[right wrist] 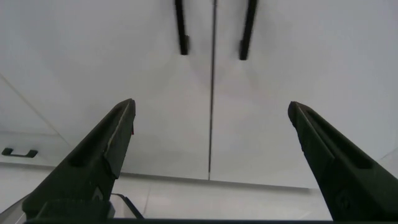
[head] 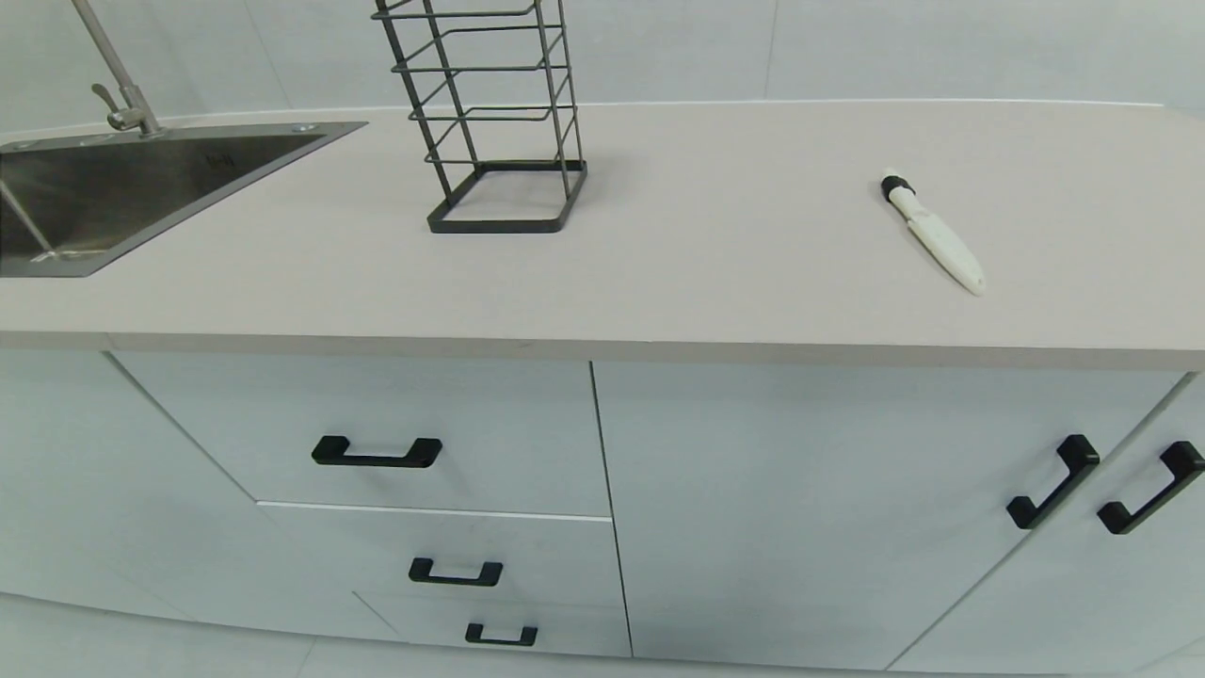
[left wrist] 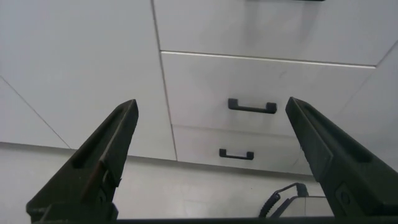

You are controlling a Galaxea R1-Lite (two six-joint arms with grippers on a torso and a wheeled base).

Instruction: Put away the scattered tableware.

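— Two hands: how do they stand?
— The left hand [left wrist: 211,102] has its fingers wide apart, gripping nothing, facing white drawer fronts [left wrist: 267,81]. The right hand [right wrist: 211,104] is spread likewise, before two white doors [right wrist: 124,68].
— And the tableware?
— Higher than both hands, on the pale grey bench [head: 706,282]: a steel sink [head: 113,188] on the left hand's side, an upright black wire rack [head: 499,122], then, nearer the right hand's doors, a white utensil with a black band [head: 932,231], lying flat.

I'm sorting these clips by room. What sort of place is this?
Probably a kitchen: a steel sink with a tap, set in a counter, a wire rack standing on it, drawers below.
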